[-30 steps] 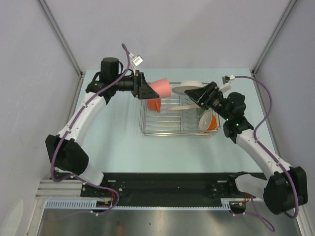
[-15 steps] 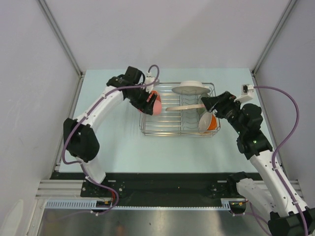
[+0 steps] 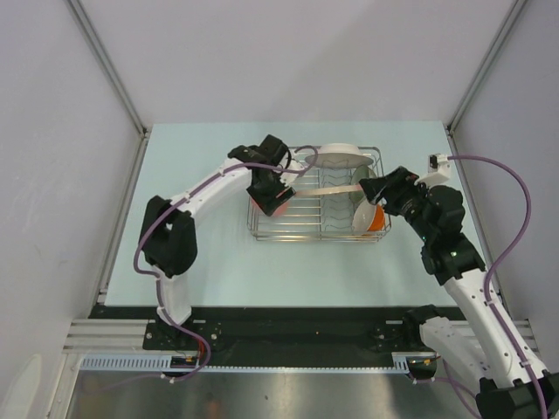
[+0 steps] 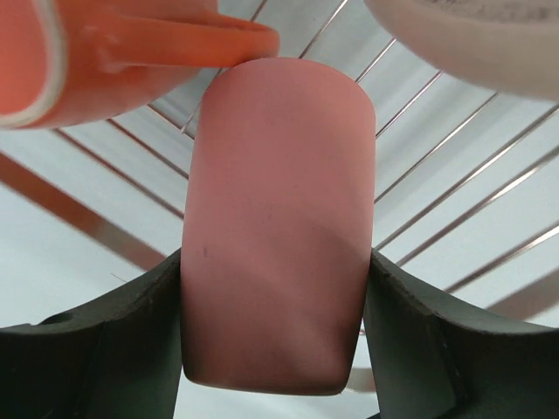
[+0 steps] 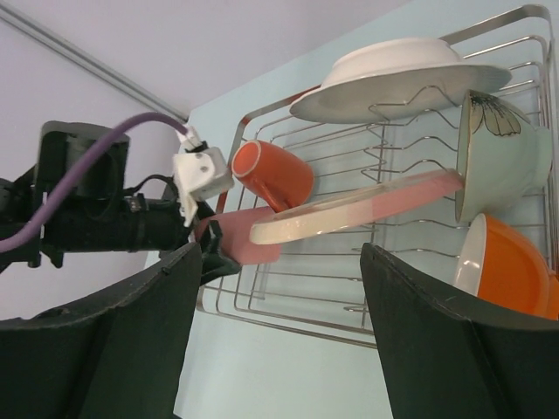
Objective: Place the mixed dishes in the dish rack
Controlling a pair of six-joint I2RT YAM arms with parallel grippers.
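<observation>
Pink tumbler (image 4: 278, 227) sat clamped by its sides between the closed fingers of the left gripper (image 4: 275, 262), lying on its side over the wires at the left end of the dish rack (image 3: 314, 236). Its far end was just beside the orange cup (image 5: 272, 173); whether the two touched, or whether the tumbler already rested on the wires, I could not tell. The right gripper (image 5: 279, 251) hung wide open and empty just off the rack's right end. The rack stood toward the far edge of the table (image 3: 218, 262), right of its middle, and already held the large whitish plate (image 5: 397, 70), the pink plate (image 5: 349, 209) lying slantwise, the pale green bowl (image 5: 502, 148) and an orange bowl with a white inside (image 5: 511, 266). No other dish showed outside it, so loading seemed nearly done, with only setting down and releasing the tumbler apparently left.
</observation>
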